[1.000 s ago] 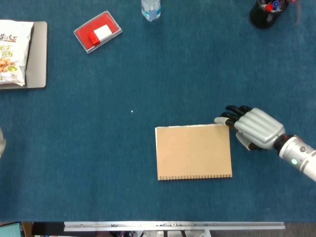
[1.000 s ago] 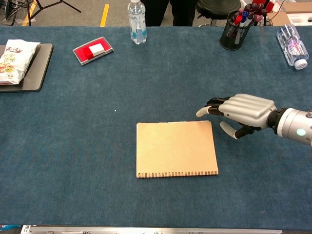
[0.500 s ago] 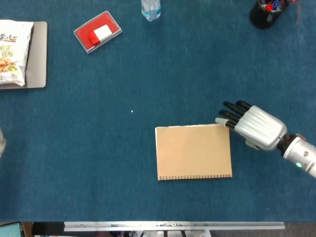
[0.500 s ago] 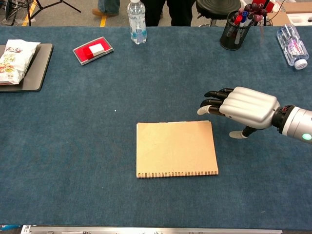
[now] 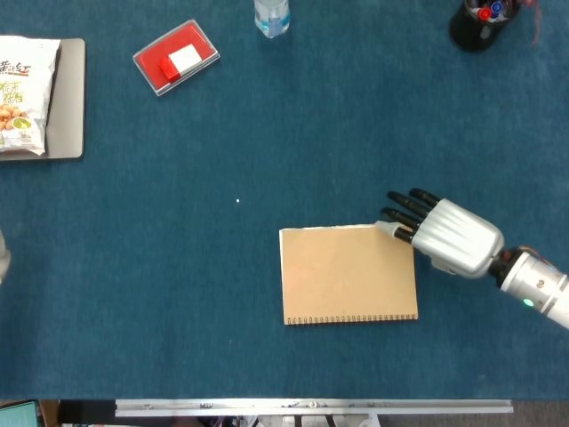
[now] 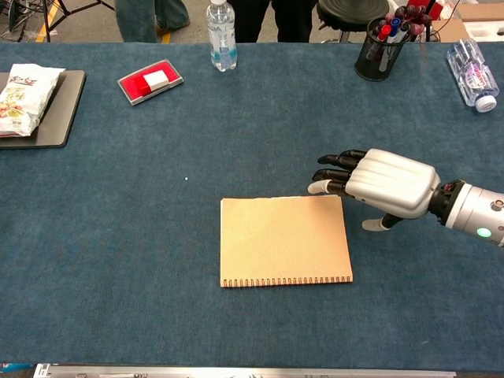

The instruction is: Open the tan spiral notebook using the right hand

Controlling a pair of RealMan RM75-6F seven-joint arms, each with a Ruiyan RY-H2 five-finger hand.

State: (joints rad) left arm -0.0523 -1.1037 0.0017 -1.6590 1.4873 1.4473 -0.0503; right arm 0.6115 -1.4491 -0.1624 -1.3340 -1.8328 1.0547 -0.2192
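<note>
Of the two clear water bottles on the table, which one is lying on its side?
The bottle at the far right corner; the other bottle, at the far edge, stands upright.

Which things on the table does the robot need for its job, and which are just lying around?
For the job:
tan spiral notebook, closed
right robot hand, at the notebook's far right corner

Just lying around:
red case
upright water bottle
pen cup
lying bottle
snack bag on dark tray
</note>
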